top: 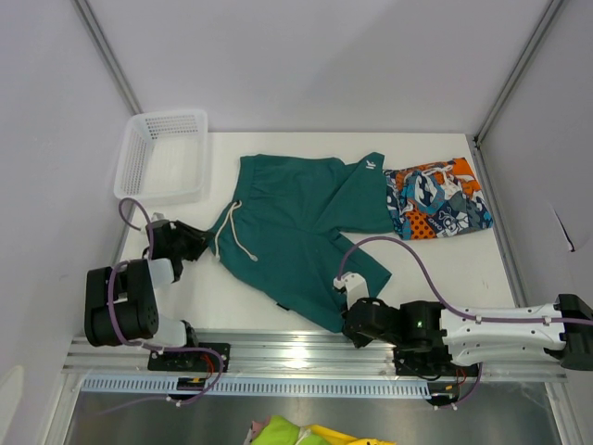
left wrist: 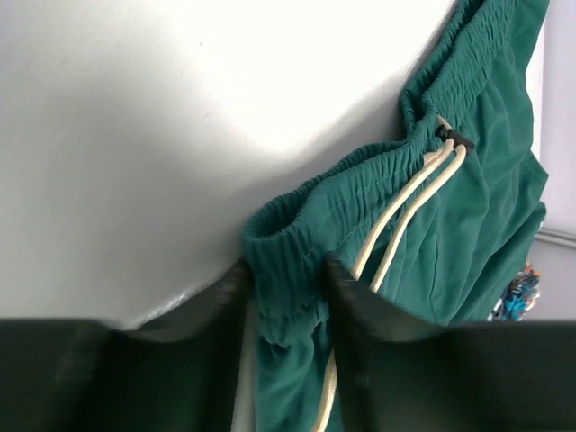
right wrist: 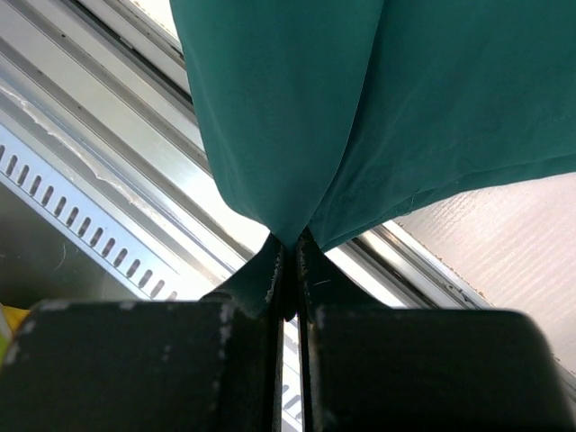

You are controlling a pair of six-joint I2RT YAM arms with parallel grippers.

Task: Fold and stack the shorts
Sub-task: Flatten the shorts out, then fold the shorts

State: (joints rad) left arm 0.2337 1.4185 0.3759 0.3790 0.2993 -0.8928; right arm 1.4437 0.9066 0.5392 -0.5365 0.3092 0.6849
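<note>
The plain dark teal-green shorts (top: 296, 227) lie spread across the middle of the white table, white drawstring (top: 233, 234) at their left waistband. My left gripper (top: 206, 247) is closing on the waistband's elastic edge (left wrist: 286, 270), with the drawstring (left wrist: 405, 216) running beside the right finger. My right gripper (top: 347, 320) is shut on a leg hem corner (right wrist: 290, 225) at the table's front edge. The patchwork print shorts (top: 437, 198) lie folded at the back right, partly under the green pair.
A white mesh basket (top: 163, 156) stands at the back left corner. A metal rail (top: 306, 350) runs along the table's front edge, also in the right wrist view (right wrist: 117, 171). Yellow-green fabric (top: 296, 432) lies below the rail.
</note>
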